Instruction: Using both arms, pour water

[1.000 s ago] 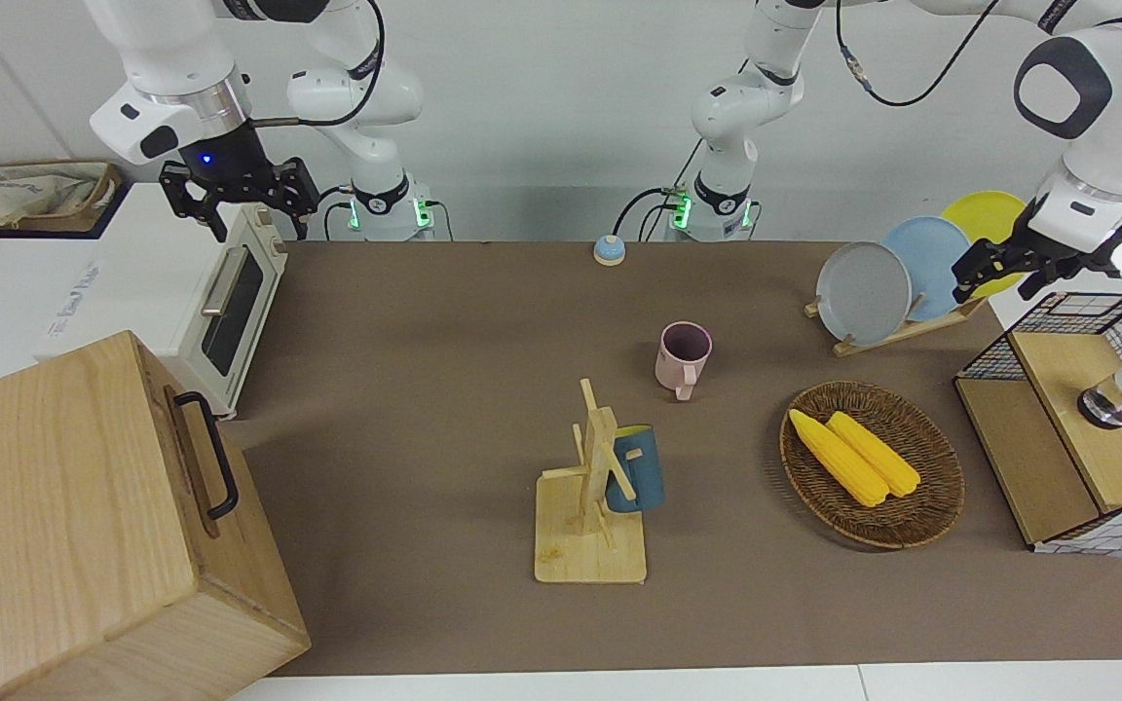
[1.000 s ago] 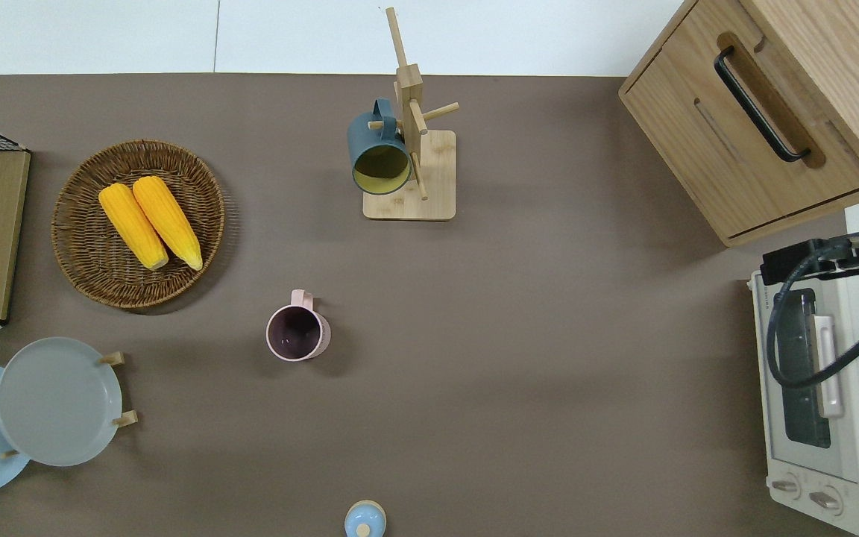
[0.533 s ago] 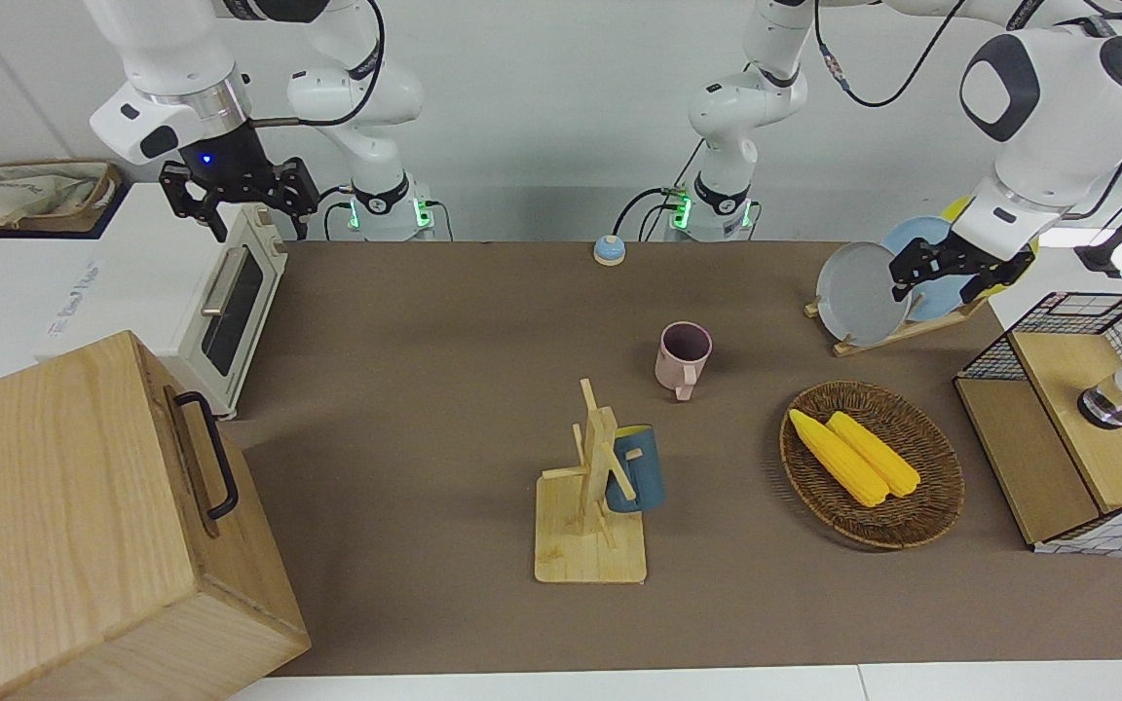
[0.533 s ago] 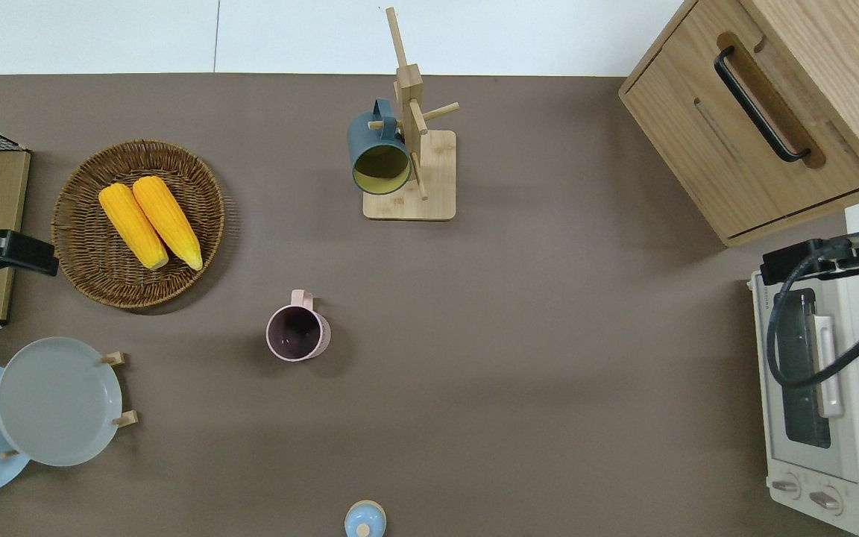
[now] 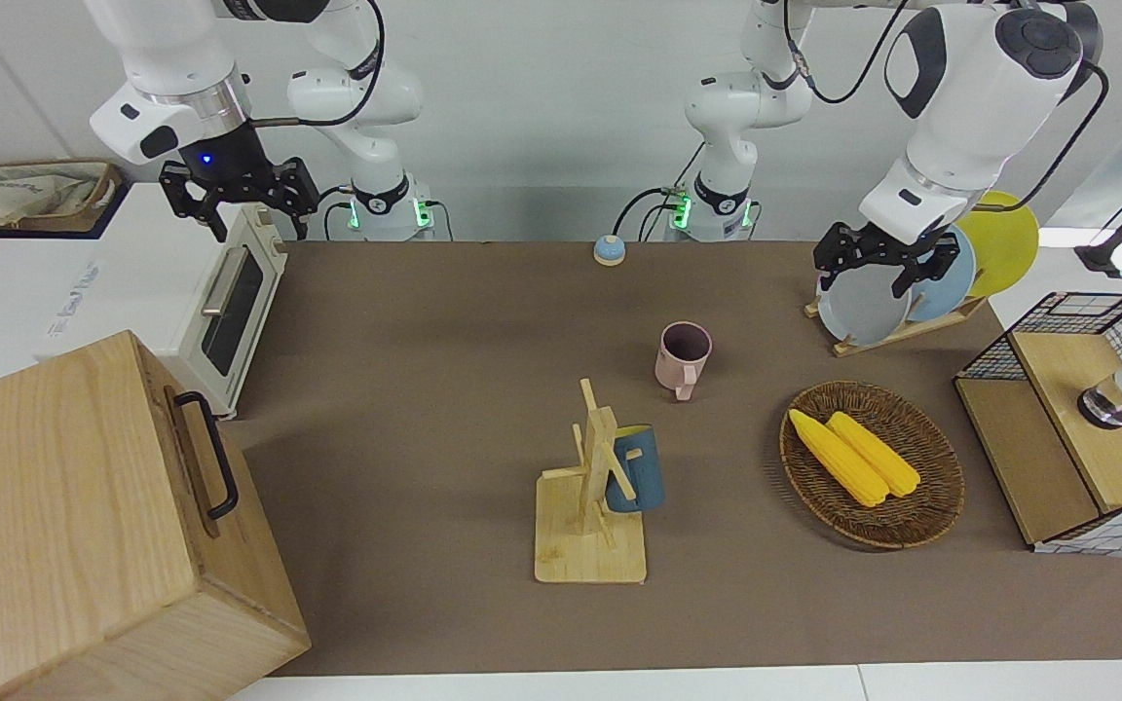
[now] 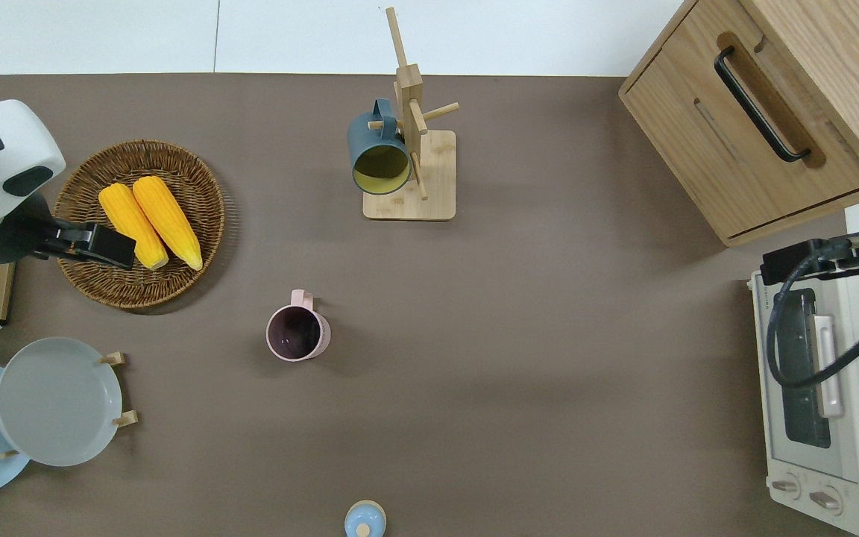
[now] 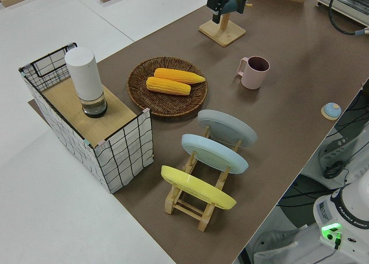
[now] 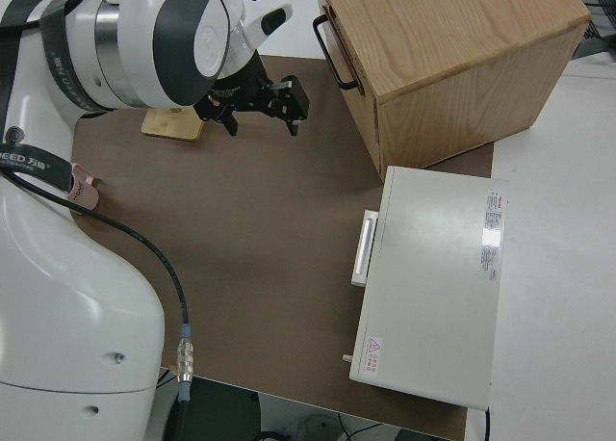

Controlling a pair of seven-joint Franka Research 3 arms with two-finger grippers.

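left tool (image 6: 112, 247): up in the air over the wicker basket, at the edge toward the left arm's end of the worktop, close to the corn; black fingers spread apart in the front view, nothing between them.
right tool (image 5: 237, 195): right arm parked; fingers spread apart, holding nothing.
worktop (image 6: 519, 313): brown surface carrying everything below.
pink mug (image 6: 297, 332): upright near the middle of the worktop, mouth up, dark inside, handle pointing away from the robots; nearer to the robots than the mug stand.
mug stand (image 6: 411, 160): pale wooden base with an upright post and pegs, toward the worktop edge farthest from the robots.
blue mug (image 6: 379, 155): hanging by its handle on a peg of the stand, tipped on its side, yellow inside.
wicker basket (image 6: 198, 179): round, shallow, toward the left arm's end of the worktop.
corn (image 6: 165, 220): two yellow cobs lying side by side in the basket, touching.
plate rack (image 7: 199, 198): wooden, holding a grey, a blue and a yellow plate on edge; nearer to the robots than the basket.
wire crate (image 7: 115, 146): at the left arm's end of the worktop, with a wooden top carrying a white cylinder (image 7: 83, 79).
toaster oven (image 6: 825, 418): white, at the right arm's end, door closed.
wooden box (image 6: 765, 112): large, with a black handle, farther from the robots than the oven.
blue knob (image 6: 365, 520): small round piece at the worktop edge nearest the robots.
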